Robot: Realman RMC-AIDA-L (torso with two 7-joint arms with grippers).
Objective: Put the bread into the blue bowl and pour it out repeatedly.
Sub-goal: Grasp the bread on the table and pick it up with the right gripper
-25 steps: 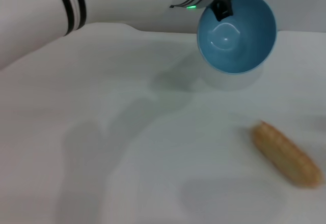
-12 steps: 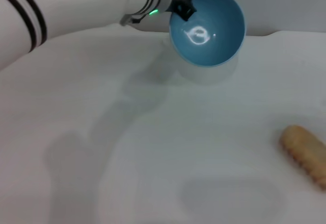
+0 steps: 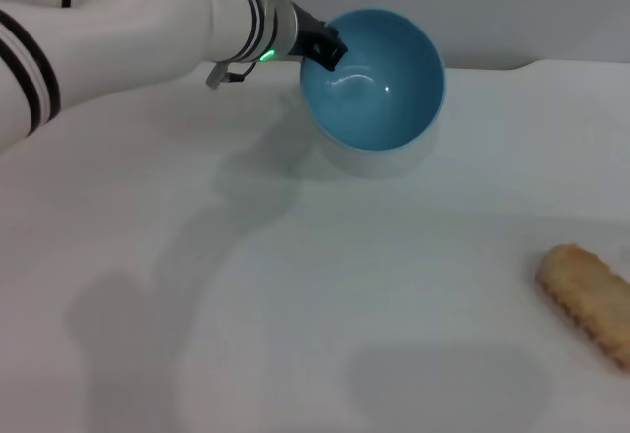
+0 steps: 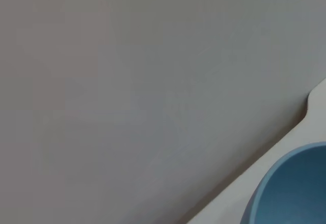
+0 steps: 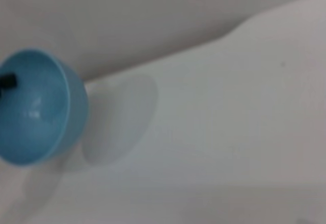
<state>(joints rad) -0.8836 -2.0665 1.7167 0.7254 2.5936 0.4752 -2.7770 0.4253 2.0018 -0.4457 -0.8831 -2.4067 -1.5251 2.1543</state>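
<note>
The blue bowl point(image 3: 379, 84) hangs tilted above the far middle of the white table point(image 3: 295, 285), its empty inside facing me. My left gripper point(image 3: 328, 49) is shut on the bowl's left rim, one black finger point(image 3: 323, 47) reaching over the edge. The bread point(image 3: 589, 302) lies flat on the table at the near right, partly cut off by the picture's edge, well apart from the bowl. The right wrist view shows the bowl point(image 5: 35, 107) with the black fingertip point(image 5: 7, 80) on its rim. A piece of the bowl point(image 4: 293, 188) also shows in the left wrist view. My right gripper is out of view.
A grey wall point(image 3: 532, 0) stands behind the table's far edge point(image 3: 536, 62). The bowl throws a pale shadow point(image 3: 379, 157) on the table right beneath it. The left arm point(image 3: 118, 30) stretches across the upper left.
My left arm has carried the bowl to the left and a little lower. The bread lies farther right than a second ago and has stayed put since half a second ago.
</note>
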